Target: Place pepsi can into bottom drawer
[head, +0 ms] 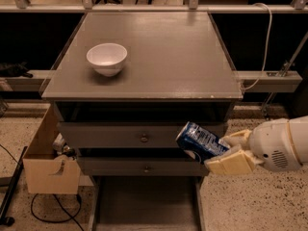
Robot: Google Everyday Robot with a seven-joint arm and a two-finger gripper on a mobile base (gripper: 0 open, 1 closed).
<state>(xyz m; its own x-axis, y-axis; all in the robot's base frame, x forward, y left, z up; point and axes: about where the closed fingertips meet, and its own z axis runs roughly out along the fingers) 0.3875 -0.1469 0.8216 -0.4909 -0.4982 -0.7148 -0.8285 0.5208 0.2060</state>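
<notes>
The blue pepsi can [198, 141] is tilted on its side in front of the cabinet's two upper drawer fronts, at their right end. My gripper [226, 153], with cream fingers [230, 162], reaches in from the right and is shut on the can's right end. The bottom drawer [144, 206] is pulled open below, a wide grey tray with a bare floor; the can hangs above its right rear part.
A white bowl [107, 58] stands on the grey cabinet top [159, 57] at the left. A cardboard box [48, 162] sits on the floor left of the cabinet, with a black cable [43, 211] beside it. Two knobbed drawer fronts [143, 138] are closed.
</notes>
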